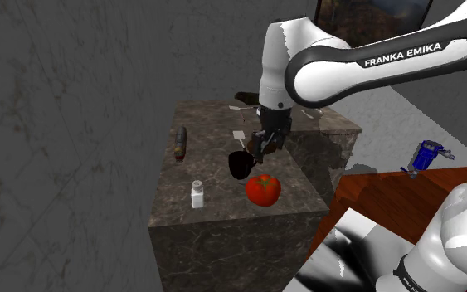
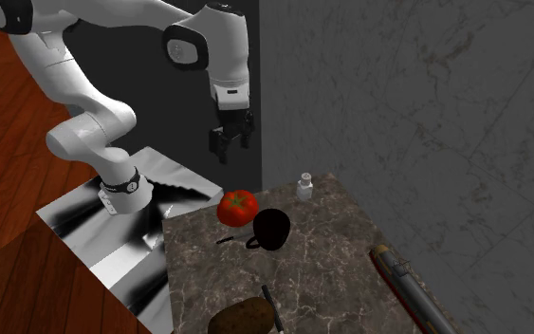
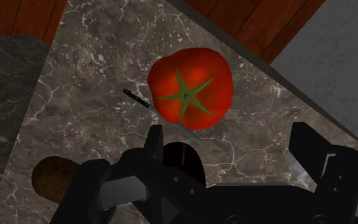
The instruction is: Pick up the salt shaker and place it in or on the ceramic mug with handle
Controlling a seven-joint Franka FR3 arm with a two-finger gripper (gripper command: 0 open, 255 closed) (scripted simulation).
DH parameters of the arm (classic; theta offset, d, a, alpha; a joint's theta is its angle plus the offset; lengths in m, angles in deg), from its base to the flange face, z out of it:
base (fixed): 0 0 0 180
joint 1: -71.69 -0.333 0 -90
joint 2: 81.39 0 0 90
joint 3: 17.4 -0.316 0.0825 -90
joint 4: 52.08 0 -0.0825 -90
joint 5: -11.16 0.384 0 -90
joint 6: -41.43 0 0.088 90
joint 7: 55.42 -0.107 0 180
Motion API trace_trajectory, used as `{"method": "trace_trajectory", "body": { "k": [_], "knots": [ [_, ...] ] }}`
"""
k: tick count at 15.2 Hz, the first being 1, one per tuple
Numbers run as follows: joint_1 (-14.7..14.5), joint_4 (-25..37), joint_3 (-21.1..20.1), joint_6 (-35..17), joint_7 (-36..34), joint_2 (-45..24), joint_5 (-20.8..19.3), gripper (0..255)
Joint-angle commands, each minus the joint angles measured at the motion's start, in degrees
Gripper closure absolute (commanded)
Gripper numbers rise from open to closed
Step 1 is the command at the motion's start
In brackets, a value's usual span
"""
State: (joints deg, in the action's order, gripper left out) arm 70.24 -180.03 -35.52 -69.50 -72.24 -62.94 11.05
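Open hand (image 1: 260, 151) over the worktop (image 1: 223, 220), holding nothing.
Shoulder view: the white salt shaker (image 1: 197, 193) stands apart from the dark mug (image 1: 240, 164) and the tomato (image 1: 263, 189). Second exterior view: the hand hangs in the air. Wrist view: its fingers (image 3: 155, 137) are wide apart.

The claw (image 2: 229, 157), fingers spread, hangs well above the desk (image 2: 336, 261), with free air beneath it. The salt shaker (image 1: 197, 194) stands alone near a desk edge, bare surface all around it. The tomato (image 1: 263, 189) sits just beside the dark mug (image 1: 240, 164), crowding it on one side. A dark bottle (image 1: 180, 143) lies at the edge by the grey wall (image 1: 57, 124).
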Motion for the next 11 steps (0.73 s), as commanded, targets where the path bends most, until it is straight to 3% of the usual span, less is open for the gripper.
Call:
{"method": "trace_trajectory", "body": {
  "k": [1,11],
  "knots": [
    [-0.02,2.62,-1.78,-1.71,-2.91,-4.41,-1.09,0],
    [-2.9,19.58,-7.01,-4.94,-17.53,-27.0,-11.32,0]
  ]
}}
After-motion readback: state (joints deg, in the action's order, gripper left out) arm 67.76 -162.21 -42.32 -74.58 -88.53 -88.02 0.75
